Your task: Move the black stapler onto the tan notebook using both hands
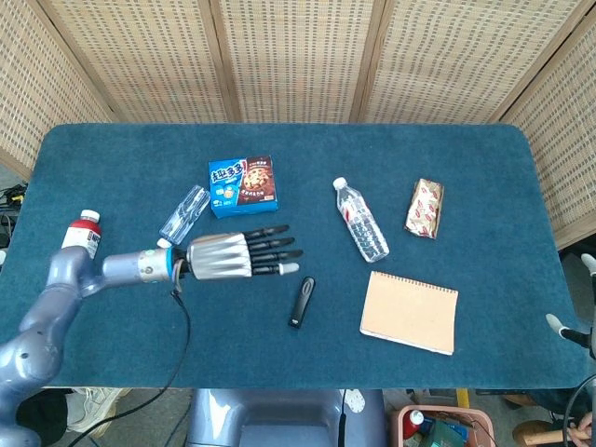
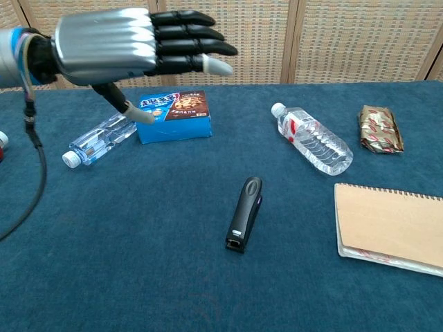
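Observation:
The black stapler (image 1: 301, 301) lies flat on the blue cloth, alone, its length running near to far (image 2: 244, 213). The tan spiral notebook (image 1: 410, 312) lies to its right near the front edge (image 2: 391, 228). My left hand (image 1: 237, 256) hovers above the table left of and behind the stapler, fingers stretched out and spread, holding nothing (image 2: 131, 45). Of my right hand (image 1: 570, 328) only a few fingertips show at the far right edge of the head view, past the table; how they are set is unclear.
A blue cookie box (image 1: 244, 186) and a lying clear bottle (image 1: 184, 216) sit behind the left hand. A water bottle (image 1: 361, 220) and a wrapped snack (image 1: 426, 208) lie behind the notebook. A red bottle (image 1: 78, 244) lies at the far left.

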Available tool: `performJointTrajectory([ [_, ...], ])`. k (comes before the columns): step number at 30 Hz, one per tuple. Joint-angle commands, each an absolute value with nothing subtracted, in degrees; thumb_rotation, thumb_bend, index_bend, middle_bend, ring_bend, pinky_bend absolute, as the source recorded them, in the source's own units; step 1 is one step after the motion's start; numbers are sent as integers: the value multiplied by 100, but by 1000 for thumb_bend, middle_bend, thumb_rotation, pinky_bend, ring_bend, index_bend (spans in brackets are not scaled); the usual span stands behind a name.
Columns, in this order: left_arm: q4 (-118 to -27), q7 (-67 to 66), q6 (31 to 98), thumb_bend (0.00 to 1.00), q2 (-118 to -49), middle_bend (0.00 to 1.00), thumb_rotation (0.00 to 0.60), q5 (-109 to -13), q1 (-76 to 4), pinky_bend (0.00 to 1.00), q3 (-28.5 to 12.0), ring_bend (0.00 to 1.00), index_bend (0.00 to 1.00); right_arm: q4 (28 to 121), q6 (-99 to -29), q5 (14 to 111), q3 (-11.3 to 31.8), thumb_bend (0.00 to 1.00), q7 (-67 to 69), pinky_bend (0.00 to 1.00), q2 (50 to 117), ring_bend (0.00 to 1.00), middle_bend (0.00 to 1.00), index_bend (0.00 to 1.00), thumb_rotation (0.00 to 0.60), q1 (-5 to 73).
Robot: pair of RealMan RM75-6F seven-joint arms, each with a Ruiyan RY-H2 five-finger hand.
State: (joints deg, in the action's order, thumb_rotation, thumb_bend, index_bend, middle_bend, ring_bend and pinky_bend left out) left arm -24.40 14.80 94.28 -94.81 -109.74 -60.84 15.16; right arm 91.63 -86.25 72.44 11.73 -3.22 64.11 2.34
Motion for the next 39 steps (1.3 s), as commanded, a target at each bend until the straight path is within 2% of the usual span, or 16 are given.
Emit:
performJointTrajectory([
  [1, -4479, 707, 8640, 0, -7995, 0, 600, -10008, -5233, 0, 1218, 0, 0, 9189, -8609, 7287, 1140, 0, -424, 0, 6441, 0, 0, 0, 600, 264],
  [5, -6638, -432, 8185, 0, -6887, 0, 600, -8609, -4406, 0, 873, 0, 0, 9204, -8444, 7407, 1039, 0, -621, 0, 6484, 0, 0, 0, 600, 375],
  [8, -8105, -902, 8286, 0, -6307, 0, 600, -7557, -3744, 0, 658, 0, 0, 9179, -8238, 7632, 966, 0, -796, 0, 6463, 0, 0, 0, 600, 562],
  [13, -9454, -853, 8439, 0, -5740, 0, 600, -6486, -2951, 0, 568, 0, 0, 9166, -7816, 8029, 907, 0, -862, 0, 6397, 0, 0, 0, 600, 949],
  [19, -10560, -1224, 8269, 0, -5299, 0, 600, -5632, -2550, 0, 538, 0, 0, 9114, -7140, 8891, 757, 0, -1008, 0, 6324, 0, 0, 0, 600, 1652],
  [26, -11026, -1453, 8409, 10, -5299, 0, 600, -5559, -2212, 0, 458, 0, 0, 8974, -6403, 10375, 653, 0, -201, 0, 6324, 0, 1, 12, 600, 2903],
  [30, -11057, -1550, 8520, 20, -5340, 0, 600, -5802, -2097, 0, 393, 0, 0, 8645, -5849, 11339, 532, 1, 29, 0, 6777, 0, 20, 45, 600, 3905],
  [34, -11064, -1635, 8535, 19, -5395, 0, 600, -5886, -1985, 0, 320, 0, 0, 8374, -5448, 11701, 451, 35, 133, 0, 7352, 0, 49, 75, 600, 4596],
  [39, -11019, -1630, 8429, 20, -5385, 0, 600, -5882, -1903, 0, 198, 0, 0, 8230, -4962, 11558, 521, 71, -16, 0, 7919, 0, 56, 83, 600, 5104],
])
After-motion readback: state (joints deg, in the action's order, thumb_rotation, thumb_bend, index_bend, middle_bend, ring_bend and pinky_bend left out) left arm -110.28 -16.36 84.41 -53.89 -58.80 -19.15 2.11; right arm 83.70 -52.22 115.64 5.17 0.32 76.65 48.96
